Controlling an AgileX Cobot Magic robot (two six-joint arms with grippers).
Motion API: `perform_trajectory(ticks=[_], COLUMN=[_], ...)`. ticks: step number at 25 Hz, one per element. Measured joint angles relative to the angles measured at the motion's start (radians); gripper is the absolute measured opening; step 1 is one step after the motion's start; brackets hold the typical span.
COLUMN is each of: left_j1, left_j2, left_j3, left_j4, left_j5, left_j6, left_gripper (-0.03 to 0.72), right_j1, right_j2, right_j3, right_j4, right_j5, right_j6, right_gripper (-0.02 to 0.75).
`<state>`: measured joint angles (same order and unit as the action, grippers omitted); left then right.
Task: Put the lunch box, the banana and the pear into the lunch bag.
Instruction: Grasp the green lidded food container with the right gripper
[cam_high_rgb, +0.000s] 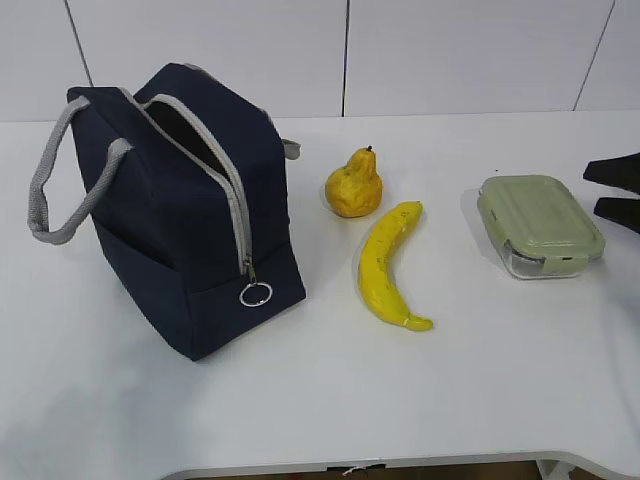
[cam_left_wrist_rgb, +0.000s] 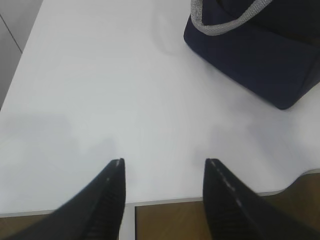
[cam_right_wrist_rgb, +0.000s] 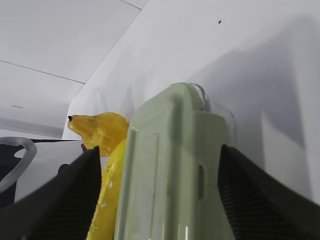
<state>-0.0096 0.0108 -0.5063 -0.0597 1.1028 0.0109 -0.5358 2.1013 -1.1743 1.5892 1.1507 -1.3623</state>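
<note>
Nearest the lens in the right wrist view: lunch box (cam_right_wrist_rgb: 170, 175), sage lid up, sitting between the spread fingers of the right tool (cam_right_wrist_rgb: 160, 200). Tool released, wide, nothing grasped; whether either pad touches the box walls cannot be told.

Exterior view: lunch box (cam_high_rgb: 540, 222) rests on the desk (cam_high_rgb: 320, 400) at far right, right tool (cam_high_rgb: 612, 190) just beside its right edge. Banana (cam_high_rgb: 388, 265) lies left of the box; pear (cam_high_rgb: 354, 184) upright just beyond the banana's far tip. Lunch bag (cam_high_rgb: 190, 210) stands at left, zipper open, mouth facing up.

Step in hand, judged: grasp the box. Advice: centre the fingers on the box, clamp on the clear walls below the lid rim, lift level, clear the banana.

Left tool (cam_left_wrist_rgb: 164, 172) released, empty, hovering over bare desk near the bag.
</note>
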Motion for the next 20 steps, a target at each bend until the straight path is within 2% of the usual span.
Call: perform_trajectory(ticks=[20], left_j1=[0.000], left_j2=[0.000], left_j3=[0.000], left_j4=[0.000], left_j5=[0.000], left_j6=[0.000], left_gripper=[0.361], right_j1=[-0.024], right_j2=[0.088], right_j3=[-0.002], right_j4=[0.057], right_j5=[0.004], right_j6=[-0.041], right_gripper=[0.587])
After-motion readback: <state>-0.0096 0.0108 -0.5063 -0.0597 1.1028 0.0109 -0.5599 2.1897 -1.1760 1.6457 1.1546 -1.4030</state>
